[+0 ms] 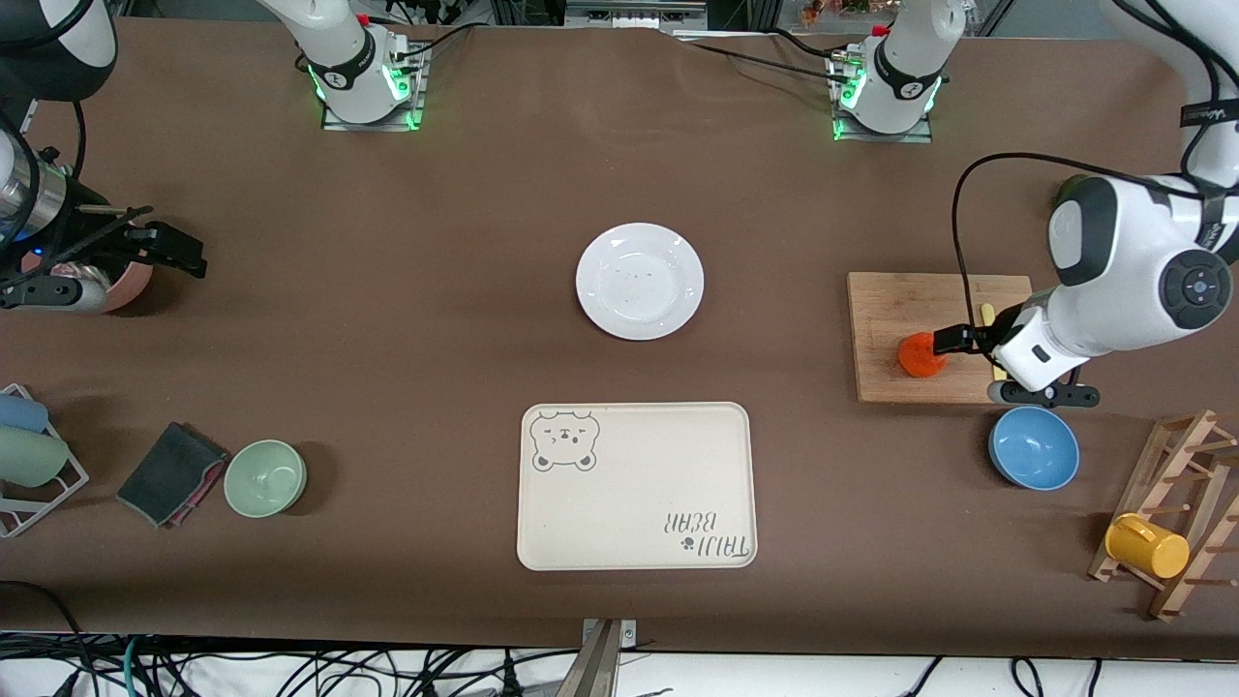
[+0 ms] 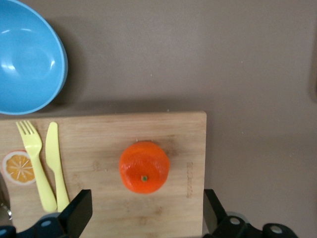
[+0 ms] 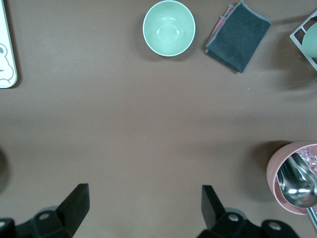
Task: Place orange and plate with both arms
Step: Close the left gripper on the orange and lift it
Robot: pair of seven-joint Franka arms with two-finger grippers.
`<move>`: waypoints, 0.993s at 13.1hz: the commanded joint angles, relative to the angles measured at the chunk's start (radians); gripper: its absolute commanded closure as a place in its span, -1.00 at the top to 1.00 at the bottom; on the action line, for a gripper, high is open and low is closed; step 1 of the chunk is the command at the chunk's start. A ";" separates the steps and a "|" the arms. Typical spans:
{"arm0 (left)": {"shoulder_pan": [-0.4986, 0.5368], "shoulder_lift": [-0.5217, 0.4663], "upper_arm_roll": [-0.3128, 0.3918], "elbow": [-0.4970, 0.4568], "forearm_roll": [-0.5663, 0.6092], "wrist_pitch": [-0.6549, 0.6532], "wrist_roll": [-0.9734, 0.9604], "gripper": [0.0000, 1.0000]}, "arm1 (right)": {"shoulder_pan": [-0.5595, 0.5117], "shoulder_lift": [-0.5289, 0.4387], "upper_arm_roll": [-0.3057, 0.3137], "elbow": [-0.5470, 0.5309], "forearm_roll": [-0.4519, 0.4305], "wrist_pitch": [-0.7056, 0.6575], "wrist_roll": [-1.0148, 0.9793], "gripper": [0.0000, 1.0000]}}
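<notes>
We've got the left gripper (image 2: pixel 143 215) spread wide over the orange (image 2: pixel 144 167) on the cutting board (image 2: pixel 183 148), not touching; right gripper (image 3: pixel 143 213) waits open, empty.

Bear tray (image 1: pixel 636 486), blue bowl (image 1: pixel 1034 447), green bowl (image 1: pixel 265 477).

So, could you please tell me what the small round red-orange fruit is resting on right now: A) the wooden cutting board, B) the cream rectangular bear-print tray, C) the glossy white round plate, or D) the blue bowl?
A: the small round red-orange fruit sits on the wooden cutting board, under the open left gripper.
</notes>
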 commanded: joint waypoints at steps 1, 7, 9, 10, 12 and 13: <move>0.005 -0.025 -0.011 -0.133 -0.005 0.141 -0.010 0.97 | 0.000 -0.002 0.000 0.006 0.000 -0.008 0.010 1.00; 0.005 -0.001 -0.011 -0.180 -0.007 0.201 -0.010 0.98 | 0.000 0.000 0.000 0.006 0.000 -0.008 0.008 1.00; 0.008 0.036 -0.011 -0.177 -0.007 0.239 -0.011 0.98 | 0.000 0.000 0.000 0.006 0.000 -0.008 0.008 1.00; 0.008 0.053 -0.011 -0.178 -0.007 0.267 -0.011 0.98 | 0.000 -0.002 0.000 0.006 0.000 -0.008 0.008 1.00; 0.008 0.063 -0.011 -0.184 -0.016 0.281 -0.011 0.98 | 0.000 0.000 0.000 0.006 0.000 -0.008 0.008 1.00; 0.008 0.063 -0.011 -0.189 -0.016 0.281 -0.011 0.97 | 0.000 0.000 0.000 0.006 0.000 -0.008 0.008 1.00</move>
